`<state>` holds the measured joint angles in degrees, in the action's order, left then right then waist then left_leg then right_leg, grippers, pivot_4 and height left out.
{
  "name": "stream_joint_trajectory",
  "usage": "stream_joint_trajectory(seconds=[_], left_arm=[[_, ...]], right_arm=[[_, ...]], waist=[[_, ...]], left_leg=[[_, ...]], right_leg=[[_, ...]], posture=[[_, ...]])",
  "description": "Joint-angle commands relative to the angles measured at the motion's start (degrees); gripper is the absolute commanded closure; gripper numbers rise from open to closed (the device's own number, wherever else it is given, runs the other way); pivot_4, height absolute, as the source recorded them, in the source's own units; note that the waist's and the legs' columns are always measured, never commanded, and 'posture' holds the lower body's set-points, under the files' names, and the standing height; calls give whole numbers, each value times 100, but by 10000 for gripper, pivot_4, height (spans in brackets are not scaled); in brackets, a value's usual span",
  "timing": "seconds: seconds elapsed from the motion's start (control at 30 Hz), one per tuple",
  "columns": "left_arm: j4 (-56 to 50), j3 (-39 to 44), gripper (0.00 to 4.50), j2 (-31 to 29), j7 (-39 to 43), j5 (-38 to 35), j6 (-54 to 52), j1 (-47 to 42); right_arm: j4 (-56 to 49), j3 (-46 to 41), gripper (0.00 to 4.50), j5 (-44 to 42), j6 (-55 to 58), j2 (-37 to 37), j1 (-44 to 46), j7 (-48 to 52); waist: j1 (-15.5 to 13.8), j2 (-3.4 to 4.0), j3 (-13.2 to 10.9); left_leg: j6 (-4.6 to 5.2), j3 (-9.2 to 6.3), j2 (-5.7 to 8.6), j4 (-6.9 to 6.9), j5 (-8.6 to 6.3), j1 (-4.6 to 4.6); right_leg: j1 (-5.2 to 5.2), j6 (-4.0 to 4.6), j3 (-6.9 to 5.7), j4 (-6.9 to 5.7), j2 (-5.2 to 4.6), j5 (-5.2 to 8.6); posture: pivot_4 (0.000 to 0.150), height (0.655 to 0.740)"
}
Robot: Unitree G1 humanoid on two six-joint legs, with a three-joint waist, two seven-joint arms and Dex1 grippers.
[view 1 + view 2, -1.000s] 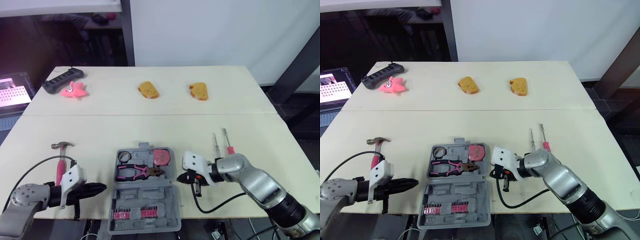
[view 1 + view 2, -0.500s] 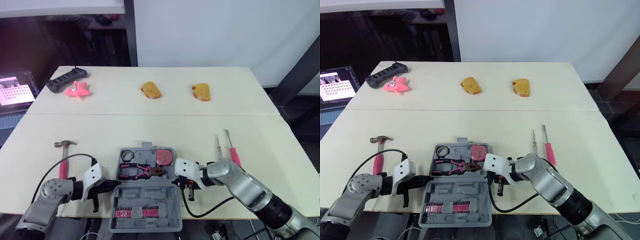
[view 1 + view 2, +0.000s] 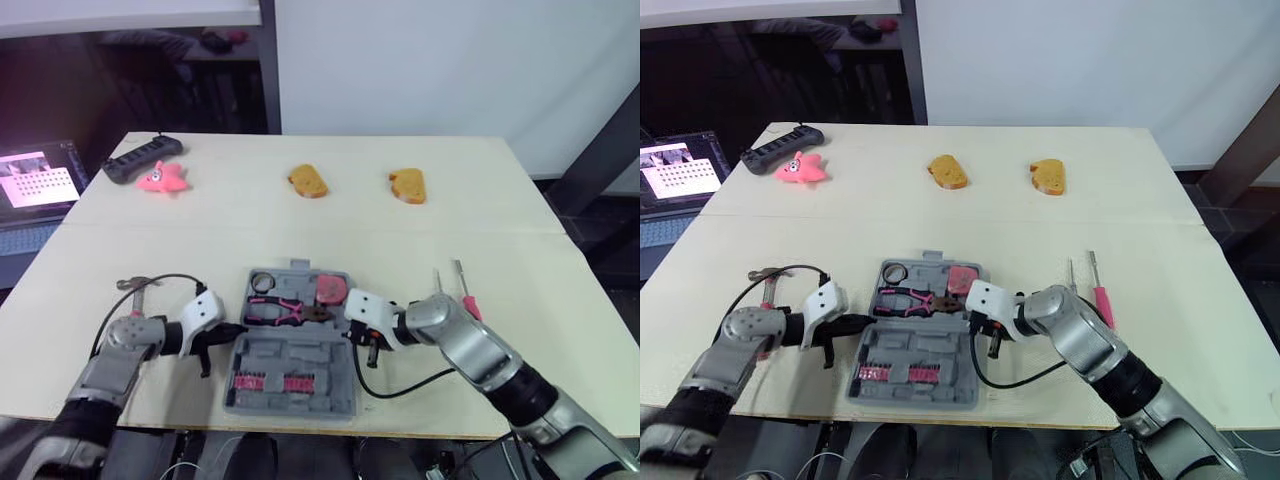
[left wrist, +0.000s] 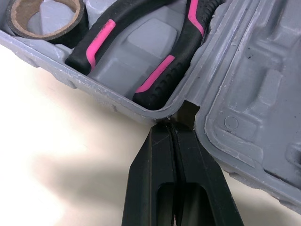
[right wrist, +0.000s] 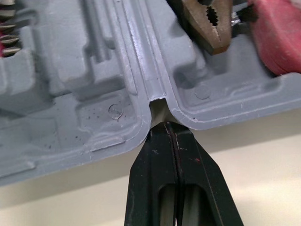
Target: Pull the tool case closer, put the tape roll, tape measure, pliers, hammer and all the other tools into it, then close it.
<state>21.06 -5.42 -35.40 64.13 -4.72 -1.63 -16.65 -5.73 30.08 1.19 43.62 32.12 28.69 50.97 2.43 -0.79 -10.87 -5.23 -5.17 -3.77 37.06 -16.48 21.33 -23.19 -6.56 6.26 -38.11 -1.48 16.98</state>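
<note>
Evidently the case itself is the step in hand: on the table [image 3: 500,210] the open tool case [image 3: 320,360] lies near the front edge. The left gripper [image 4: 167,127] and right gripper [image 5: 170,126] each have jaws pressed together, tips set in the hinge notches at its opposite ends. The hammer [image 3: 133,284] and two screwdrivers [image 3: 463,297] lie outside it. The pliers [image 3: 285,312], tape measure [image 3: 332,292] and tape roll [image 3: 262,283] are inside. Next, probably, comes an even push farther in, then the hammer.

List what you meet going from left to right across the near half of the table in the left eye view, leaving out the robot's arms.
hammer → tool case → thin screwdriver → pink-handled screwdriver
</note>
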Motion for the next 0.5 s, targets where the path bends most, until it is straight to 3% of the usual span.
stream_joint_trajectory(seconds=[0.03, 0.5], left_arm=[[334, -244, 44557, 265, -11, 98, 299, -271], [539, -255, 44557, 423, -35, 130, 405, -441]], right_arm=[[244, -90, 45000, 26, -344, -246, 234, -87], [348, -120, 45000, 149, -318, -403, 181, -24]], waist=[[-1, 2, 0], [-5, 7, 3]], left_leg=[[0, 0, 0, 0, 0, 0], [0, -1, 1, -1, 0, 0]], right_leg=[[0, -1, 0, 0, 0, 0], [3, -3, 0, 0, -1, -1]], posture=[[1500, 7400], [1500, 7400]])
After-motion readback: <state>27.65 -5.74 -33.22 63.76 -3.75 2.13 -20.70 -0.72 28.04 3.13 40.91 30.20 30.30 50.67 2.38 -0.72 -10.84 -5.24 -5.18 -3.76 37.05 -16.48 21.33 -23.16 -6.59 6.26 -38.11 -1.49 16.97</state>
